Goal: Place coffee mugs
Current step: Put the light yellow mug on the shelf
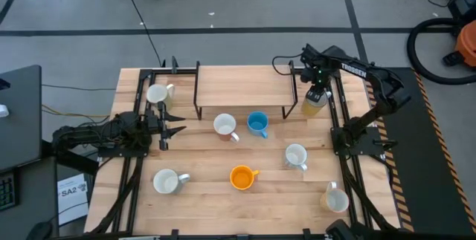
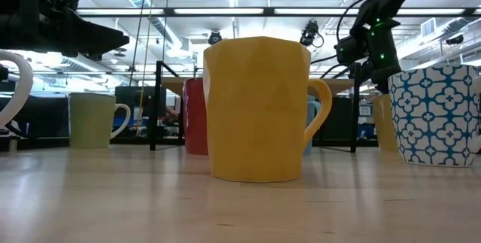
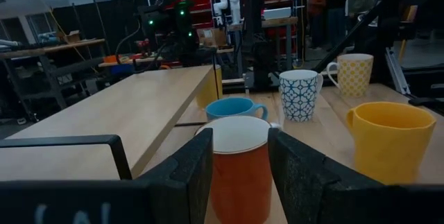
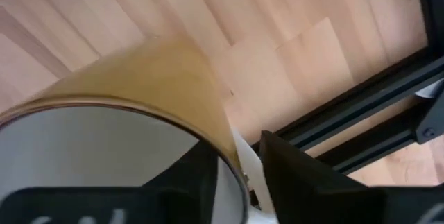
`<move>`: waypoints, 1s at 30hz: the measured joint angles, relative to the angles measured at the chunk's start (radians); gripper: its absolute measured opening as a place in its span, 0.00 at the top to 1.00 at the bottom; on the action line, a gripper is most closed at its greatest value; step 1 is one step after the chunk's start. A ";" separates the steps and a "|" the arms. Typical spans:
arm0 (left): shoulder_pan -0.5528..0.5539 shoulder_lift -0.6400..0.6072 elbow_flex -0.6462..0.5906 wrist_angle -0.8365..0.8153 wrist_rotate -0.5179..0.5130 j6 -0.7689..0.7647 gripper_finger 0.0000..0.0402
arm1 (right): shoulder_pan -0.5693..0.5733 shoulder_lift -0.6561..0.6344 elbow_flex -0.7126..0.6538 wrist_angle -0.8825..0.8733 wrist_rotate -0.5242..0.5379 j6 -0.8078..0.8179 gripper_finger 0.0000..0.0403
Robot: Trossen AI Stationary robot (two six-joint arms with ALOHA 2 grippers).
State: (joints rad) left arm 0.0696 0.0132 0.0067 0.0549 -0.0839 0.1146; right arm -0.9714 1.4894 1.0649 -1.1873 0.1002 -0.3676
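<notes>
Several coffee mugs stand upright on the wooden table. A tan mug point(image 1: 314, 105) stands at the far right, beside the rack's right leg. My right gripper point(image 1: 316, 91) points down over it, closing, one finger inside the rim point(image 4: 232, 156) and one outside; I cannot tell whether either touches the wall. My left gripper point(image 1: 177, 123) waits level and open at the left; the red-orange mug point(image 3: 239, 165) shows beyond its fingers, apart from them. A blue mug point(image 1: 257, 123), a yellow-orange mug point(image 1: 242, 177) and a blue-patterned mug point(image 1: 296, 155) stand mid-table.
A black-framed wooden rack point(image 1: 242, 84) stands at the far middle. A cream mug point(image 1: 158, 93) is at the far left, a white mug point(image 1: 166, 181) near left, and a patterned mug point(image 1: 336, 198) near right. Black rails point(image 1: 338, 132) run along both sides.
</notes>
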 joint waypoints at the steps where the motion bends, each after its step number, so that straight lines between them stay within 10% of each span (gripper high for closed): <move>1: 0.000 0.000 0.000 0.000 0.000 0.000 0.64 | 0.000 0.001 0.000 0.000 -0.002 0.000 0.76; 7: 0.000 0.000 0.000 0.000 0.000 0.000 0.64 | -0.001 -0.001 0.002 -0.028 -0.012 0.001 0.93; 30: 0.000 0.000 0.000 0.000 0.000 0.000 0.64 | 0.002 -0.089 -0.002 -0.129 -0.021 0.009 0.93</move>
State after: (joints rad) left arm 0.0700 0.0132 0.0067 0.0547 -0.0839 0.1150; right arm -0.9691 1.4003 1.0634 -1.3158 0.0795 -0.3584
